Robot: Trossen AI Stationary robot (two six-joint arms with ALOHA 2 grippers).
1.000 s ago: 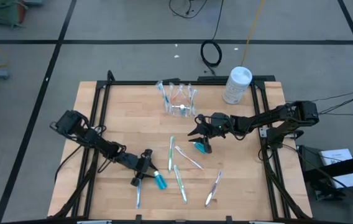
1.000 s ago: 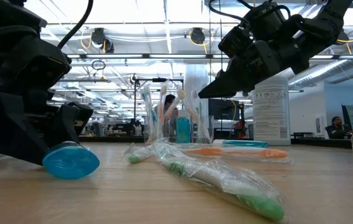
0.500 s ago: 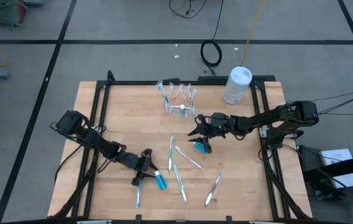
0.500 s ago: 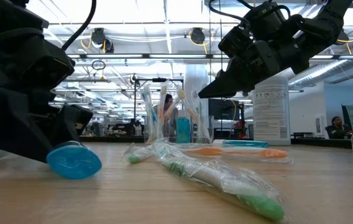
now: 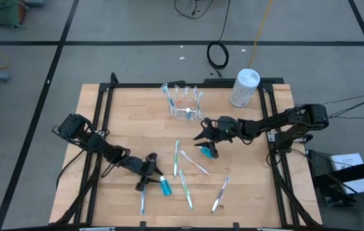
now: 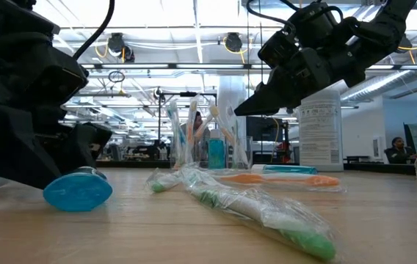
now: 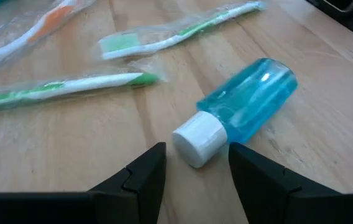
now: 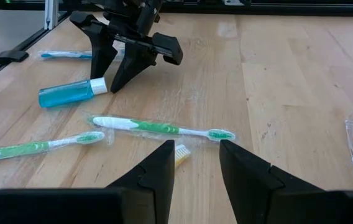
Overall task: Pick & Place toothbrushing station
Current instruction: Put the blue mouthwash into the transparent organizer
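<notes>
Blue tube [image 7: 245, 109] rolled slightly beside left gripper [image 7: 196, 163], jaws wide, cap between fingertips, right gripper [image 5: 202, 136] jaws apart, empty, well away from tube.

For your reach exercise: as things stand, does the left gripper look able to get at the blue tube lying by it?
Probably yes: the left gripper is open, the blue tube's white cap sits just before its fingertips, nothing between.

From my seat, the left gripper [image 7: 195, 168] sits low with the tube [image 7: 242, 121] lying right ahead, cap between its fingers. Wrapped toothbrushes [image 7: 176, 34] lie beyond. The cup [image 5: 183, 102] stands behind the right gripper [image 5: 202, 142].
</notes>
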